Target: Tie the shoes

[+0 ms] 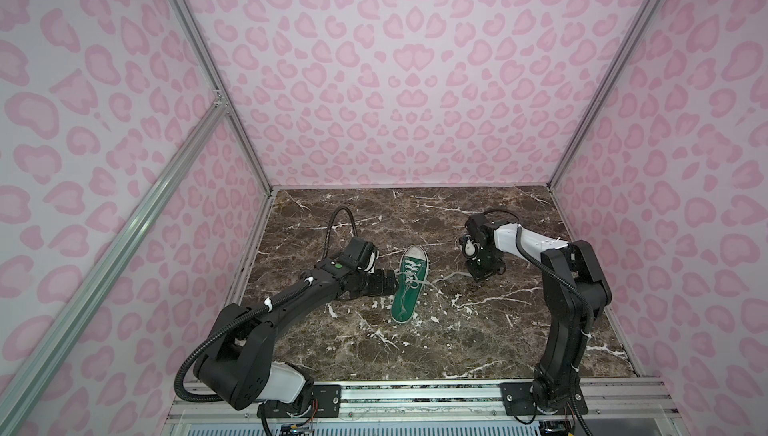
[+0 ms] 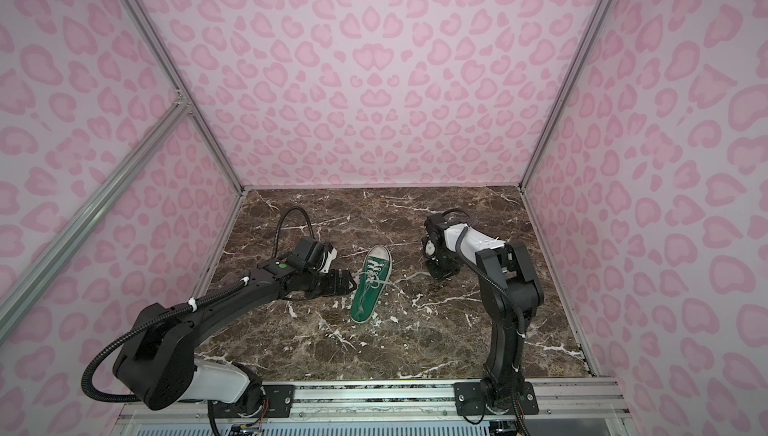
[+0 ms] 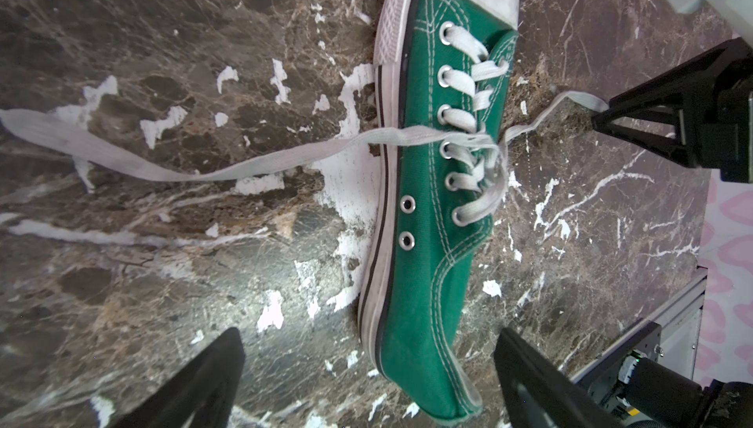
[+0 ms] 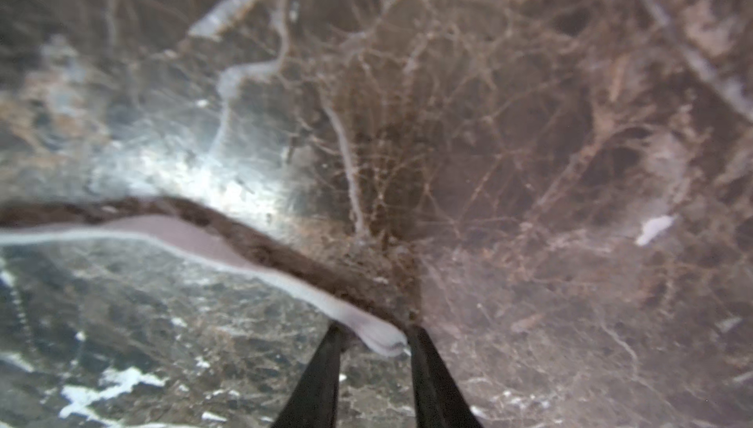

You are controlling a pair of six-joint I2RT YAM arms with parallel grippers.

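No legible text, label, brand, number or sign in any view. Green sneaker [image 3: 423, 210]: canvas and sole plain, no readable marking. Arm housings, frame rail: any print too small to read.

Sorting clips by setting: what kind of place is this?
Probably a robot test booth, not a home: pink patterned walls on aluminium framing enclose a marble-look tabletop, with two rail-mounted arms and a lone green sneaker.
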